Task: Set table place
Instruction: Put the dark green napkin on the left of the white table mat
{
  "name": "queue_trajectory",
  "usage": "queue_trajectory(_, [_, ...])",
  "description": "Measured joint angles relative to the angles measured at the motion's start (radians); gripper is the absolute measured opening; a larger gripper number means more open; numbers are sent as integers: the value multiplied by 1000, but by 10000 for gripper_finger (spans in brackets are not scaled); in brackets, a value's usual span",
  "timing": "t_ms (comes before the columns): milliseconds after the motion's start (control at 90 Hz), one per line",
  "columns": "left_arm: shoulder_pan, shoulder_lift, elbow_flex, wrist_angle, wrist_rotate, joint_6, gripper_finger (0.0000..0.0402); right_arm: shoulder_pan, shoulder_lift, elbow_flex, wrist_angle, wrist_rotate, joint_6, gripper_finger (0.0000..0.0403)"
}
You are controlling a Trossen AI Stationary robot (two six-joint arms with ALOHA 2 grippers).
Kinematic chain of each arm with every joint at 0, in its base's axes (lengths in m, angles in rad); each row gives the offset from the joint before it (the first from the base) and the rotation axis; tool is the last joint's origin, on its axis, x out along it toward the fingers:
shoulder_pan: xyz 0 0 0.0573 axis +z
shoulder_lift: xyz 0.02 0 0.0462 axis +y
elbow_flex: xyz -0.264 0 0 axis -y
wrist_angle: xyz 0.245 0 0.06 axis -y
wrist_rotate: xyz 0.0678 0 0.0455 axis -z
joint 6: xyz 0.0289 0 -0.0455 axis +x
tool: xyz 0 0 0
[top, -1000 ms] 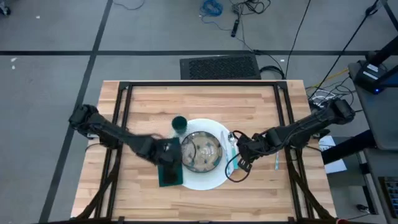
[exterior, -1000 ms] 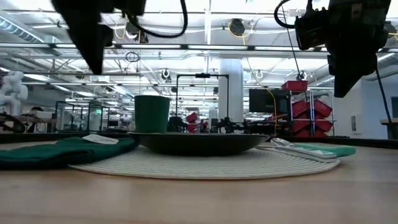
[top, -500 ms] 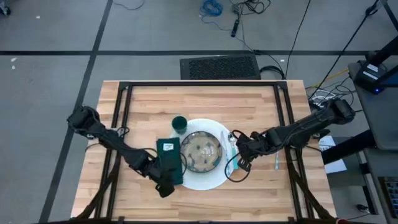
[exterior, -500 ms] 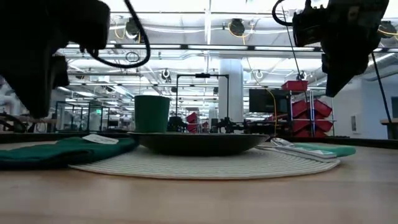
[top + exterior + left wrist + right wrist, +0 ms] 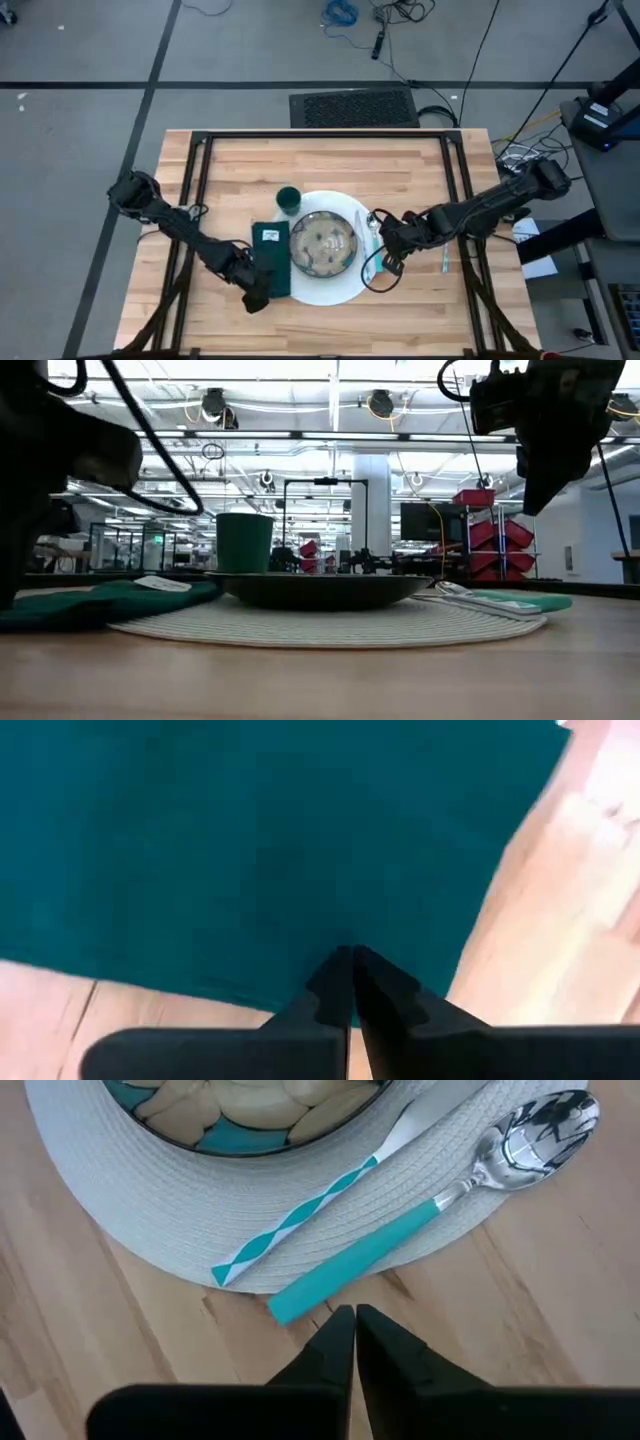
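Observation:
On the table (image 5: 330,160) lies a round white woven placemat (image 5: 340,292) with a dark bowl (image 5: 325,243) on it. A green cup (image 5: 288,200) stands at the mat's far left edge. A teal napkin (image 5: 272,255) lies flat, partly on the mat's left side. A teal-handled spoon (image 5: 470,1180) and a striped utensil (image 5: 300,1215) lie on the mat's right side. My left gripper (image 5: 256,297) is shut at the napkin's near edge (image 5: 250,990). My right gripper (image 5: 386,262) is shut and hangs above the table (image 5: 545,470), just beyond the spoon's handle end. My left gripper's shut fingertips (image 5: 340,975) stand over the napkin's near edge, coming from the table's near left. Whether they touch the cloth I cannot tell. The napkin lies flat.
Black frame tubes (image 5: 200,180) run along the table's left, far and right sides. A thin light utensil (image 5: 445,258) lies on the wood to the right of my right gripper. Bare wood shows beyond the cup and along the near edge.
My left gripper has gone from above the napkin toward the table's near edge and a little to the left, and now stands at the napkin's near end. The napkin, now uncovered, lies flat where it was.

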Motion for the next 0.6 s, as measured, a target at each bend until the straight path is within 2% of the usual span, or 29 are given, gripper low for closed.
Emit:
queue_trajectory(289, [47, -1, 1, -22, -7, 5, 0, 0, 0, 0, 4, 0, 0, 0])
queue_trajectory(467, [53, -1, 3, -31, 77, -7, 0, 0, 0, 0, 4, -3, 15, 0])
queue_trajectory(600, [48, 0, 41, -121, 109, -24, 0, 0, 0, 0, 4, -3, 16, 0])
